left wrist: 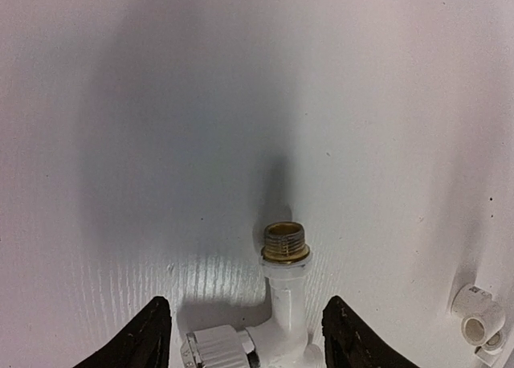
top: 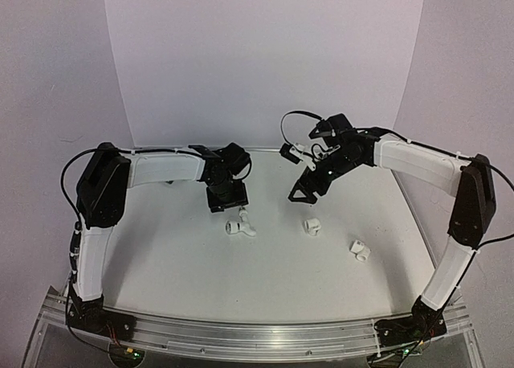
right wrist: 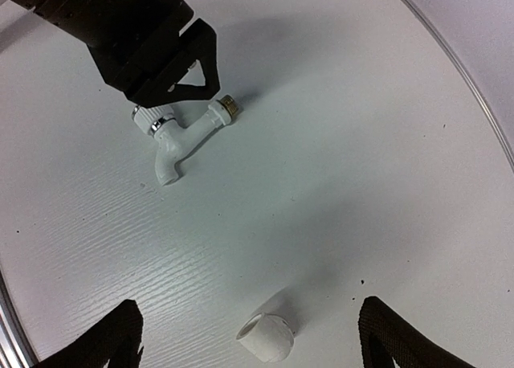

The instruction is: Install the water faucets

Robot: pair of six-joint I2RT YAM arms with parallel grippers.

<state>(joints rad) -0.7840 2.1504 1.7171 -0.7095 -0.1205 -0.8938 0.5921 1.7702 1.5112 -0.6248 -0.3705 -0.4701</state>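
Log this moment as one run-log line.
left gripper: open, astride faucet, not clamped | right gripper: open, above fitting | second fitting: loose on table | install: not started

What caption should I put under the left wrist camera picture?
A white faucet with a brass threaded end lies on the table between the left gripper's open fingers.

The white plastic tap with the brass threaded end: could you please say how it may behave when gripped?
Probably rigid: the white plastic tap looks chunky and moulded. Its bent spout and side knob should stop it rolling, though it may pivot if pushed. The brass threaded end likely makes that side heavier.
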